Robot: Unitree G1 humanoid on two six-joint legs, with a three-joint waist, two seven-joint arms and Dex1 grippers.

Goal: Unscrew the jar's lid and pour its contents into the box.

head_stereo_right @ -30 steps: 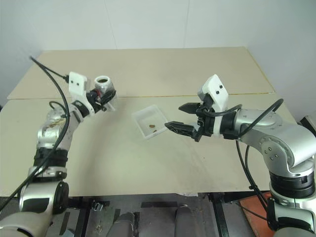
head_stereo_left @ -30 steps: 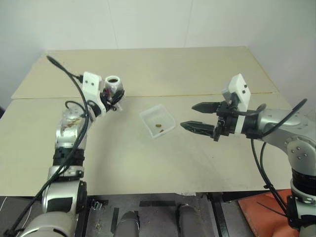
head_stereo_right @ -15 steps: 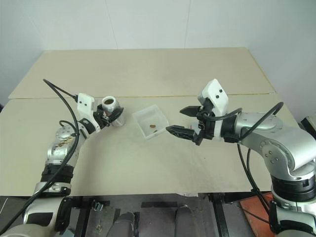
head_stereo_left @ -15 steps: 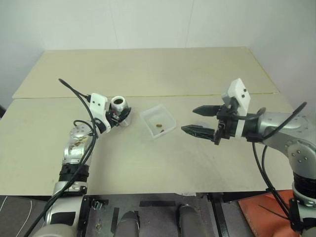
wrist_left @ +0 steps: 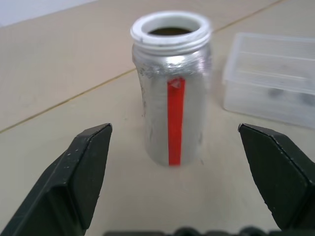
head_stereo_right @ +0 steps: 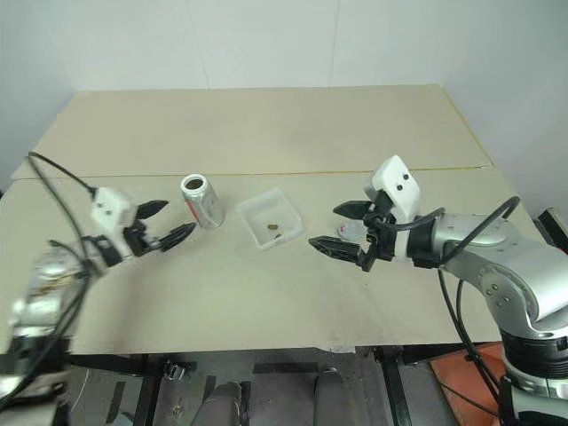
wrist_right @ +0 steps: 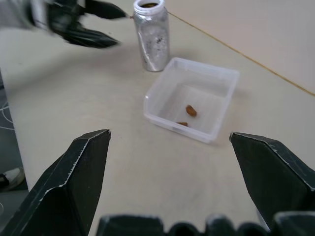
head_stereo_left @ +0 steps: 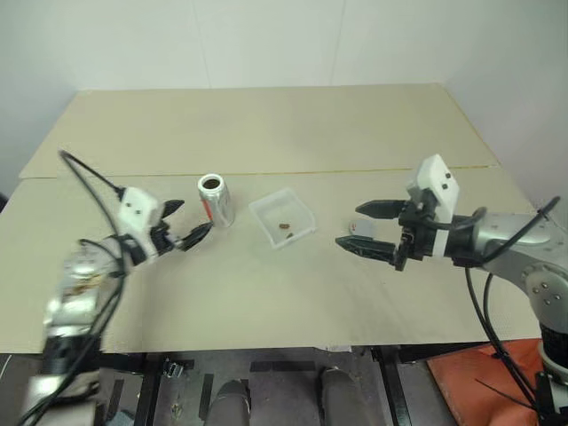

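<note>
I see the jar (head_stereo_left: 215,199) upright, uncapped, at 9 o'clock of the box (head_stereo_left: 283,217) holding pellets (head_stereo_left: 285,227). Left gripper (head_stereo_left: 189,224) and right gripper (head_stereo_left: 368,227) spread, empty. Risk: a careless sweep tips either.

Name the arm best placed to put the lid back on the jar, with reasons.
Right. The lid lies on the table beside the open right gripper; the open left gripper is nearer the jar.

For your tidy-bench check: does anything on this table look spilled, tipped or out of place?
Nothing stands out. The jar stands upright and open beside the box, the pellets lie inside the box, and the lid lies flat on the table. No spill shows.
</note>
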